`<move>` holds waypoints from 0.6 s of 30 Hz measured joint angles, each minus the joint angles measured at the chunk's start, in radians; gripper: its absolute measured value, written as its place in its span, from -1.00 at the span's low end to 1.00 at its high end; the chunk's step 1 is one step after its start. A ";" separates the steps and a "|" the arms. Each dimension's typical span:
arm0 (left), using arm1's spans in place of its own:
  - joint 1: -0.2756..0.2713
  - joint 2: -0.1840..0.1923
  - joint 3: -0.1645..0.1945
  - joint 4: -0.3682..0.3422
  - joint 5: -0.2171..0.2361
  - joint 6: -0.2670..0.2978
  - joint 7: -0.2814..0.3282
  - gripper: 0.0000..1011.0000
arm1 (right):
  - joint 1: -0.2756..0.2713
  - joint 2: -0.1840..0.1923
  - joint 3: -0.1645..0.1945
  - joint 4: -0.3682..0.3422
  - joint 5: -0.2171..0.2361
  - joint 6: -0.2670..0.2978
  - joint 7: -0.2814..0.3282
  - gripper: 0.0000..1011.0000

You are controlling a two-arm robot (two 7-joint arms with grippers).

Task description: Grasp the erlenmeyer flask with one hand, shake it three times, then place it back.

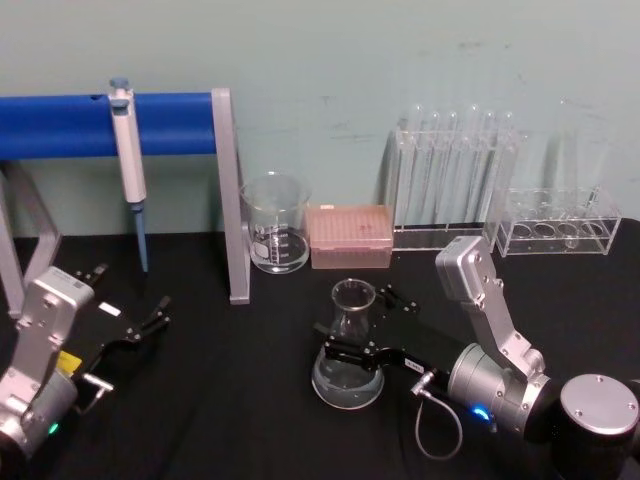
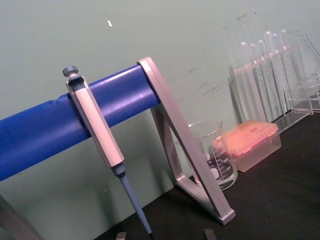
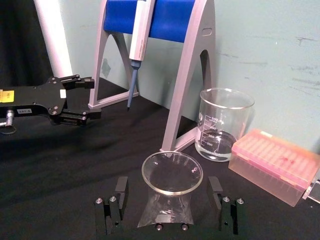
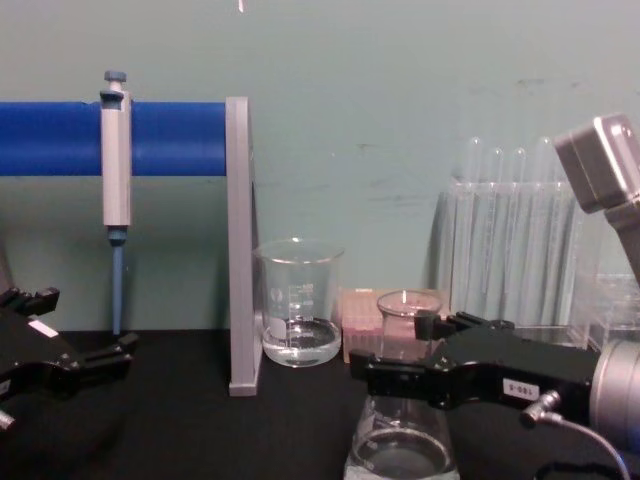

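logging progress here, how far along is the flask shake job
Early, or possibly ending; one moment can't tell. The right gripper has its open fingers either side of the flask neck, and the flask sits on the table. By this look, closing, lifting, shaking and setting down remain. The left gripper sits idle, open.

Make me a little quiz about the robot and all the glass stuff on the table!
1. True or false: the right gripper has its fingers on either side of the flask.
2. What hangs on the blue bar? A) pipette B) spoon C) brush
3. Which glass stands beside the pink box?

Key
1. True; they straddle its neck, not clamped.
2. A, the pipette.
3. The beaker.
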 joint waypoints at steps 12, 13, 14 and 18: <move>0.000 0.000 0.000 0.000 0.000 0.000 0.000 0.98 | -0.010 0.022 0.001 -0.022 0.018 -0.001 0.028 0.98; 0.000 0.000 0.000 0.000 0.000 0.000 0.000 0.98 | -0.015 0.028 0.003 -0.032 0.022 0.000 0.029 0.98; 0.000 0.000 0.000 0.000 0.000 0.000 0.000 0.98 | -0.018 0.031 0.004 -0.036 0.024 0.001 0.029 0.98; 0.000 0.000 0.000 0.000 0.000 0.000 0.000 0.98 | -0.036 0.048 0.014 -0.062 0.031 0.008 0.024 0.98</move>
